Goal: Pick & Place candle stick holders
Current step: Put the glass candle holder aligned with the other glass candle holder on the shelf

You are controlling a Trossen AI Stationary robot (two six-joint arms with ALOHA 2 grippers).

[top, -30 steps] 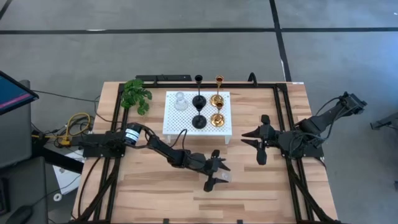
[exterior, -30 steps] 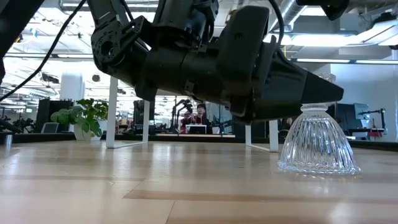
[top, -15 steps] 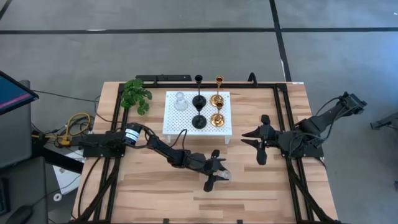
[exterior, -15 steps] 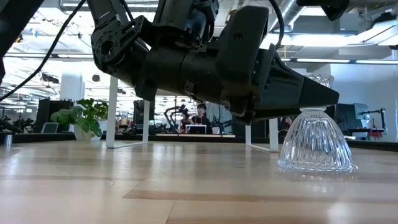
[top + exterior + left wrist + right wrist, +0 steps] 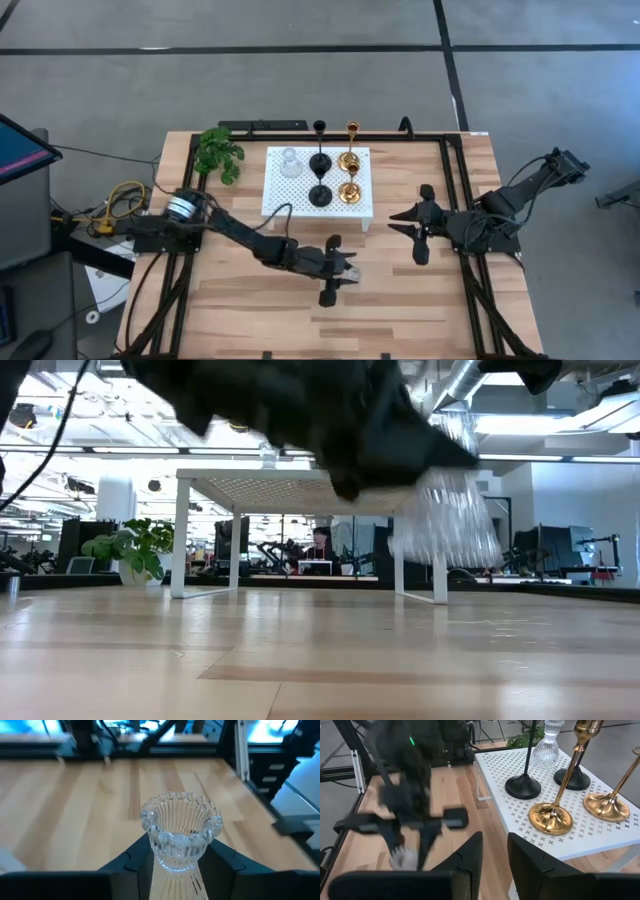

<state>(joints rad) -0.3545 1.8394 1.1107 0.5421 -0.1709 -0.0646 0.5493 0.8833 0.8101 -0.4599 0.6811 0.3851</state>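
Note:
My left gripper [image 5: 340,272] is shut on a clear glass candle stick holder [image 5: 447,510], above the table's near middle. The holder's ribbed cup shows in the left wrist view [image 5: 180,827]. On the white perforated platform [image 5: 280,200] stand another clear glass holder [image 5: 290,162], two black holders [image 5: 319,160] [image 5: 319,195] and two gold holders [image 5: 349,158] [image 5: 348,192], each on its round base. My right gripper [image 5: 413,230] is open and empty, to the platform's right. My left gripper pinches the glass holder's narrow neck [image 5: 175,865], just below the cup, between its two fingers [image 5: 135,862]. The fingers come from the table's left and lie across the stem. The holder is roughly upright and lifted clear, its flared base [image 5: 445,550] above the tabletop.
A green leafy plant [image 5: 219,152] stands at the platform's far left. Dark rails [image 5: 455,190] run along the table's sides. Bare wood [image 5: 250,310] lies near the table's front edge. People and desks show in the room behind the table [image 5: 320,545].
My left gripper has gone up and a little toward the table's left edge with the glass holder. The holder stood with its base on the table; now it is lifted clear.

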